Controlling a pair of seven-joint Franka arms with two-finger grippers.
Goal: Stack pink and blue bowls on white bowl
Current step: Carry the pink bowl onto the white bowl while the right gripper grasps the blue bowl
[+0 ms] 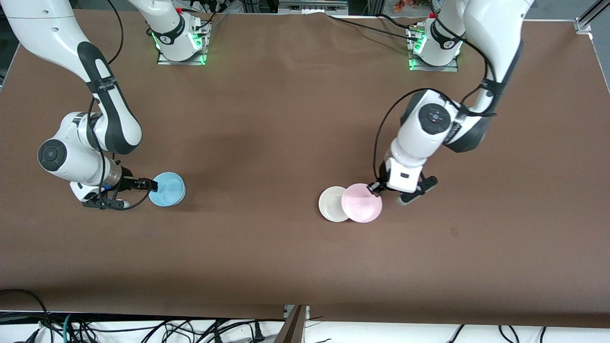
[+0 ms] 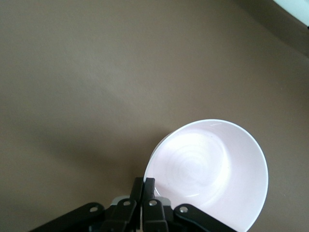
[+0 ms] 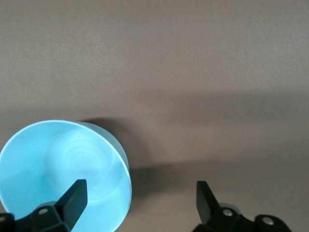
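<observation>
While our left hand (image 1: 374, 188) pinches the pink bowl (image 1: 361, 202) overlapping the white bowl (image 1: 330, 204) mid-table, an off-centre release could tip it. Our right hand (image 1: 151, 185), open, straddles the blue bowl's (image 1: 167, 189) rim toward the right arm's edge.

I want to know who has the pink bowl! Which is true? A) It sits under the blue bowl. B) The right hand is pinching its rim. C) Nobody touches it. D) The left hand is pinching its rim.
D: the left hand is shut on the rim of the pink bowl, which overlaps the white bowl; the right hand is open with one finger inside the blue bowl.
</observation>
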